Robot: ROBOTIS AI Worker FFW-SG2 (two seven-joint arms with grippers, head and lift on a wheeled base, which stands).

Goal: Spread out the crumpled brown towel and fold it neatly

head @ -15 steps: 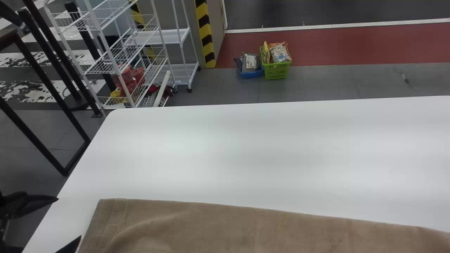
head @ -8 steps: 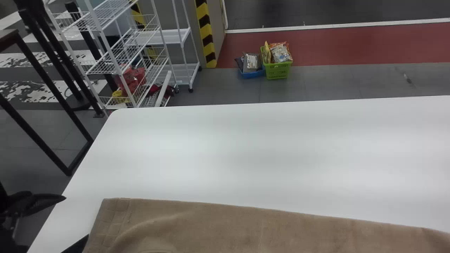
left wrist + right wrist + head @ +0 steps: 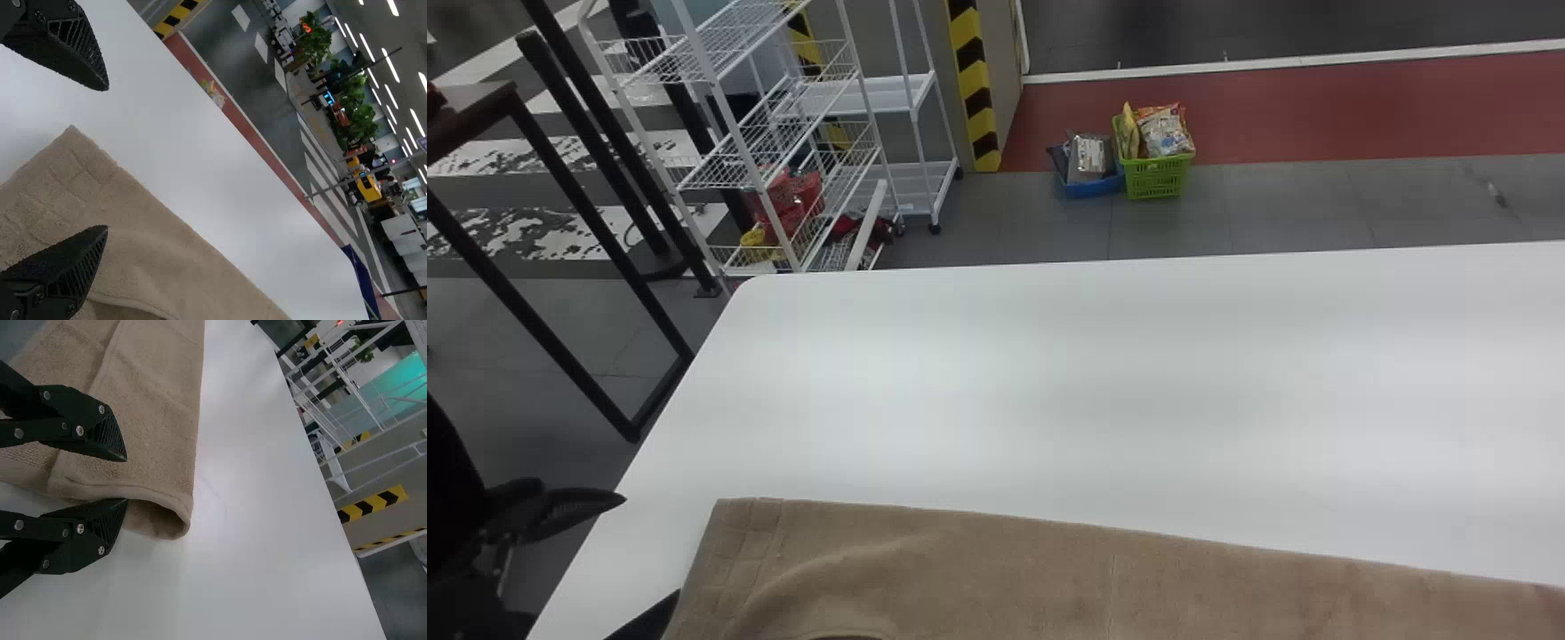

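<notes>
Brown towel (image 3: pixel 978 569) is on the near part of the worktop (image 3: pixel 1138 373), well apart from the far edge; its far L corner is nr the worktop's L edge, & its long side slants nearer the robot towards the R; surface has soft wrinkles nr that corner; L gripper (image 3: pixel 651 544) is at the worktop's L edge, open wide, w/ one finger over bare worktop & the other over the towel; R gripper (image 3: pixel 126 479) is at a folded end of the towel, open w/ a narrower gap, one finger over the cloth & the other by the curled edge; that end bulges into a hollow loop, layers stacked w/ edges offset; past the far edge, green basket (image 3: pixel 1156 182) w/ packets (image 3: pixel 1167 133) is on the floor beside a blue basket (image 3: pixel 1094 188); white wire rack (image 3: pixel 734 169) is beyond the far L corner.
</notes>
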